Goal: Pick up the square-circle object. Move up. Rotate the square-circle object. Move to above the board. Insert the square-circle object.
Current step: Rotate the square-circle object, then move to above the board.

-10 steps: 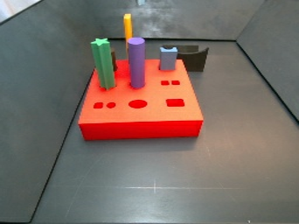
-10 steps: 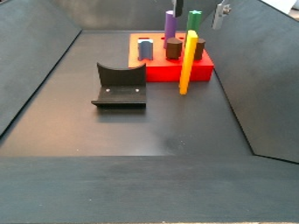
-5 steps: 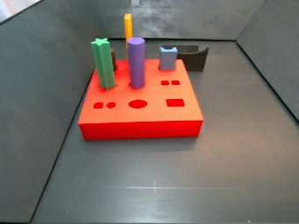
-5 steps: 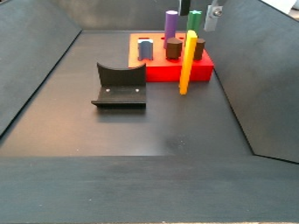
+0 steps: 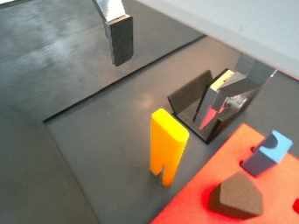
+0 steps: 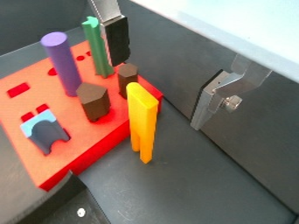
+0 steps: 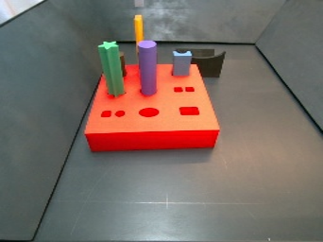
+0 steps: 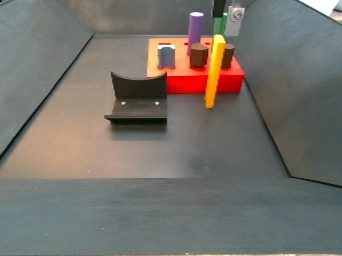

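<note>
Orange-yellow square-circle object (image 8: 214,72) upright beside red board (image 7: 151,118), untouched. Claw (image 6: 111,39) above, apart; open, both fingers visible.

Both silver fingers of the tool (image 6: 111,37) show wide apart in both wrist views, so its jaw is open. In a side view the purple round peg (image 7: 147,68) hides only the lower part of the tall orange-yellow square-circle object (image 7: 139,26).

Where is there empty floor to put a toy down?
The wide dark floor in front of the board is bare. It is crowded at the back: pegs on the board, the square-circle object beside it, the fixture, and the gripper above.
</note>
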Robot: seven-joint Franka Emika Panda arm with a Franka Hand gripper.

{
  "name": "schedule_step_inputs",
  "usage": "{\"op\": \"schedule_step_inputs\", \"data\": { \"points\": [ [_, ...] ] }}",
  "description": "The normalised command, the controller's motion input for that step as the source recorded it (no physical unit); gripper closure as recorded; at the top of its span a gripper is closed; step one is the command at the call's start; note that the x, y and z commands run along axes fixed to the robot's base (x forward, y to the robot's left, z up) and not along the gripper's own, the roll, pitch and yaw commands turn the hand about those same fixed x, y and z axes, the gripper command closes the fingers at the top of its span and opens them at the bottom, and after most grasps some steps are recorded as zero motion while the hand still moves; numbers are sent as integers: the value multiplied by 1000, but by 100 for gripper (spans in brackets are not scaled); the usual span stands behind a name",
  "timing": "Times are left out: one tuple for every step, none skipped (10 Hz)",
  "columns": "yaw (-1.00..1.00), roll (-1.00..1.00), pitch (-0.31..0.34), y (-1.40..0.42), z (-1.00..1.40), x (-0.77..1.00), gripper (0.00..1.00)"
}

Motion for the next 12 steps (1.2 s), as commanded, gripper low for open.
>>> {"op": "schedule_step_inputs", "data": {
  "points": [
    [-309,-8,59,13,2,13,0],
    [-178,-8,59,0,-1000,0,0],
    [-121,-7,49,1,-1000,9,0],
    [-72,-2,4,5,-1000,35,0],
    [-61,-2,-8,6,-1000,31,0],
    [-51,-1,-33,10,-833,20,0],
    [-46,-1,-46,10,-672,13,0],
    [-43,-2,-50,10,-460,8,0],
    [-42,-3,-54,11,-304,13,0],
    [-41,-5,-48,0,0,0,100],
    [21,-280,-157,-199,1000,13,100],
    [28,-280,-139,-195,1000,6,100]
  ]
}}
